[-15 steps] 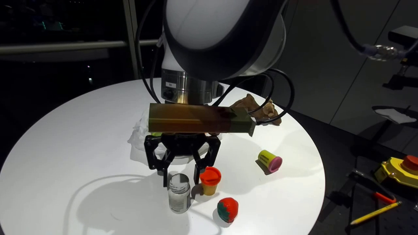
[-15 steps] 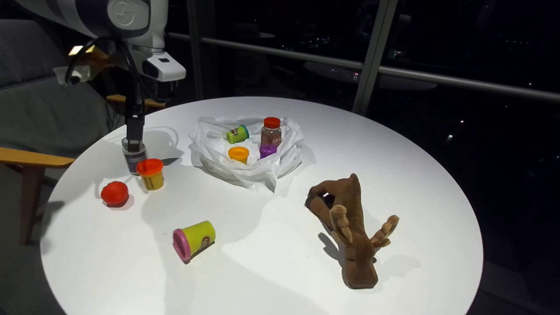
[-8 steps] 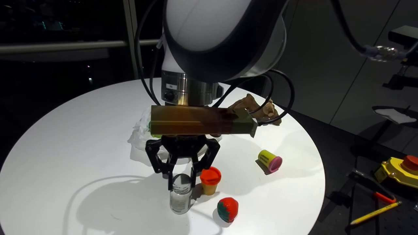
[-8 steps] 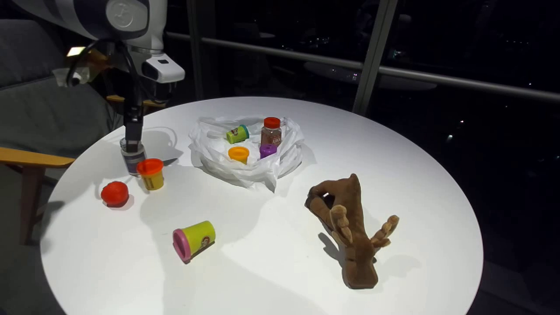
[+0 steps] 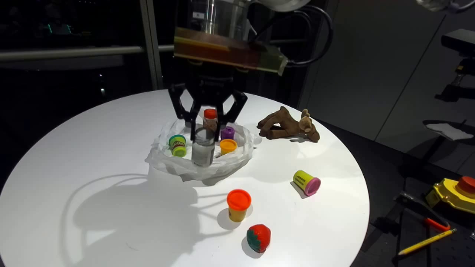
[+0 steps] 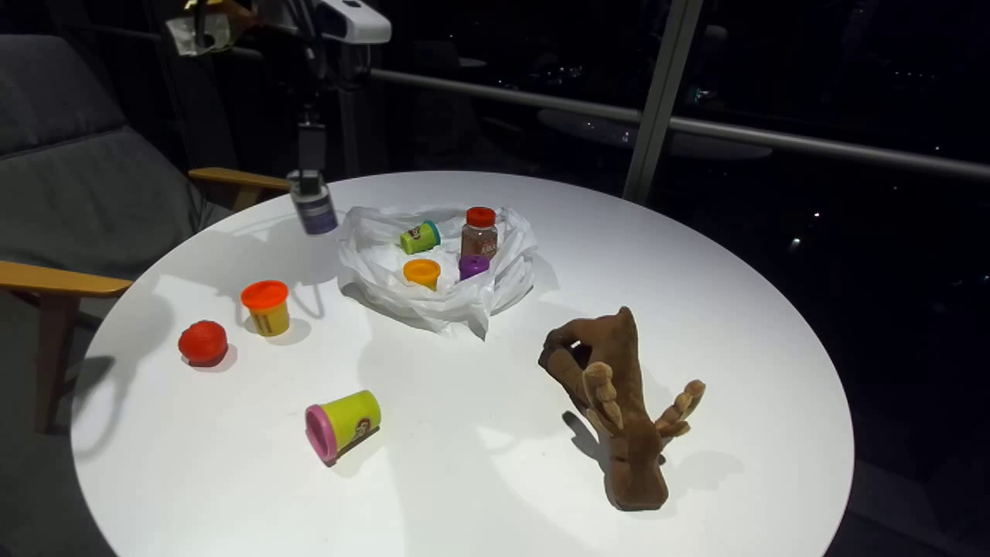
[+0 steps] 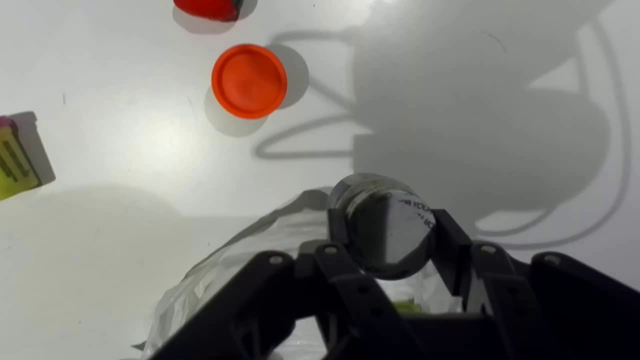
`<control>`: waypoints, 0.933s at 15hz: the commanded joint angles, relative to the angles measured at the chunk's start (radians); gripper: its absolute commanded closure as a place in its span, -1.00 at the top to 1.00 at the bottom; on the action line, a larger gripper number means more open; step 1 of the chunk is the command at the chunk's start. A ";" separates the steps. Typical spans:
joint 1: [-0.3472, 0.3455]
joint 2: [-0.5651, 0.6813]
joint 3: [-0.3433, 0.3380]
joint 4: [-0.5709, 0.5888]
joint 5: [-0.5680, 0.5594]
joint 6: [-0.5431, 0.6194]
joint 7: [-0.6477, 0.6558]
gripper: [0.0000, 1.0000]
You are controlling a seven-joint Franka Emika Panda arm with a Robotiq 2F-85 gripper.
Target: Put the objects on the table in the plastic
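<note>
The claw (image 5: 205, 135) is black; the jar (image 5: 202, 154), grey with violet bands. The desk (image 6: 479, 480) is plain white, the plastic bag (image 6: 452, 309) a milky, see-through white. That plush toy (image 6: 638, 437) is brown with tan antlers (image 6: 683, 406). I make out a red strawberry (image 5: 259, 238) with dark green, a yellow tub (image 6: 270, 319) capped in orange-red, a lime tub (image 6: 354, 418) in pink, a lime can (image 6: 419, 237) in teal, a purple piece (image 5: 227, 133), a red-capped bottle (image 6: 479, 236).
</note>
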 commanded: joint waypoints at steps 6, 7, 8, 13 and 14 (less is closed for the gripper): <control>-0.070 0.192 -0.045 0.216 -0.010 0.043 0.029 -0.61; -0.070 0.222 -0.055 0.244 -0.015 0.054 0.039 -0.61; -0.071 0.253 -0.064 0.268 -0.013 0.070 0.045 -0.61; -0.062 0.376 -0.122 0.414 -0.033 0.119 0.079 -0.61; -0.063 0.397 -0.130 0.442 -0.035 0.120 0.086 -0.61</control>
